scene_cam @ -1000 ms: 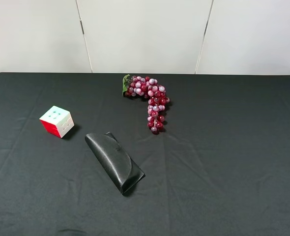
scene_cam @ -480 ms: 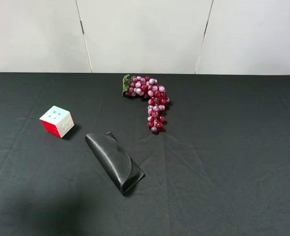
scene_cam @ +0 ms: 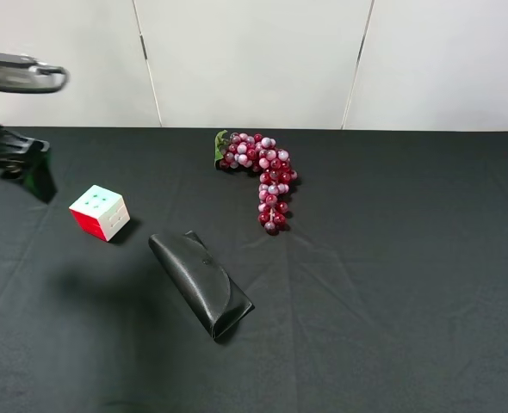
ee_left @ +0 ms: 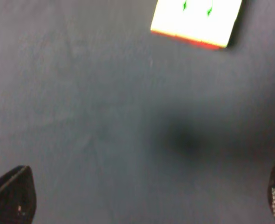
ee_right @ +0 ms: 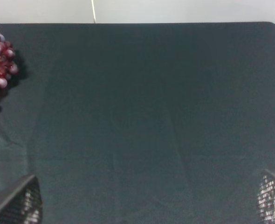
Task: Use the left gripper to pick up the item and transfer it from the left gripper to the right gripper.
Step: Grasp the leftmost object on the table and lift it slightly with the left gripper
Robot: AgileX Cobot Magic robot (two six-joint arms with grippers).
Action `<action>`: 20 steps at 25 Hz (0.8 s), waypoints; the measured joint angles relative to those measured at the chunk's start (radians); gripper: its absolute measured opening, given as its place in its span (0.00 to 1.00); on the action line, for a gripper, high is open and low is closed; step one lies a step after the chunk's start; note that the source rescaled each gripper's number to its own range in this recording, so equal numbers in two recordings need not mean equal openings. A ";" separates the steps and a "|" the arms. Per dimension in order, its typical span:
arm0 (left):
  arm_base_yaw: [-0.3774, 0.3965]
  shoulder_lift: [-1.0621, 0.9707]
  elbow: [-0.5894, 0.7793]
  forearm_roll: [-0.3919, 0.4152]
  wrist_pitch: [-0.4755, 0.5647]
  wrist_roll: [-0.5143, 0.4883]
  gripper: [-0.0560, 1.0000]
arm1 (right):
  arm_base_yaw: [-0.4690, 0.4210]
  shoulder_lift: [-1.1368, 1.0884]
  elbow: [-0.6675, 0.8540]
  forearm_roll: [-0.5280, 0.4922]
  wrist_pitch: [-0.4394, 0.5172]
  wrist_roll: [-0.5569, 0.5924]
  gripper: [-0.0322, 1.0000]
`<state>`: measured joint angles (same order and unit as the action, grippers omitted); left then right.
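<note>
With the left gripper (ee_left: 144, 200) spread wide and empty above bare cloth, near the cube (scene_cam: 100, 212) resting on the table's left close to the glasses case (scene_cam: 201, 284), risks descending off-centre, clipping a corner and skidding it away.

My gripper (ee_left: 144, 200) hangs over dark cloth (ee_left: 81, 116), jaws wide apart, only the fingertips (ee_left: 14, 196) showing. The cube (ee_left: 195, 21) lies on the cloth beyond them, untouched and blurred: a bright whitish face with green marks, a red strip along one edge.
</note>
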<state>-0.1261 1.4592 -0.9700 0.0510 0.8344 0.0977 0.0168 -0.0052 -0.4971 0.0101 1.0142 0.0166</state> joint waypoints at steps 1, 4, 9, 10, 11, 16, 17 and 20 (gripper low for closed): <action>-0.010 0.030 -0.011 -0.001 -0.015 0.000 1.00 | 0.000 0.000 0.000 0.000 0.000 0.000 1.00; -0.040 0.113 -0.037 -0.001 -0.057 0.002 1.00 | 0.000 0.000 0.000 0.000 0.000 0.000 1.00; -0.086 0.242 -0.067 -0.003 -0.125 0.013 1.00 | 0.000 0.000 0.000 0.000 0.000 0.000 1.00; -0.093 0.262 -0.068 -0.003 -0.142 0.013 1.00 | 0.000 0.000 0.000 0.000 0.000 0.000 1.00; -0.096 0.284 -0.069 -0.006 -0.160 0.013 1.00 | 0.000 0.000 0.000 0.000 0.000 0.000 1.00; -0.103 0.374 -0.070 -0.020 -0.234 0.020 1.00 | 0.000 0.000 0.000 0.000 0.000 0.000 1.00; -0.103 0.387 -0.070 -0.021 -0.249 0.023 1.00 | 0.000 0.000 0.000 0.000 0.000 0.000 1.00; -0.103 0.430 -0.082 -0.025 -0.287 0.038 1.00 | 0.000 0.000 0.000 0.000 0.000 0.000 1.00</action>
<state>-0.2292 1.8887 -1.0522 0.0259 0.5479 0.1359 0.0168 -0.0052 -0.4971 0.0101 1.0142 0.0166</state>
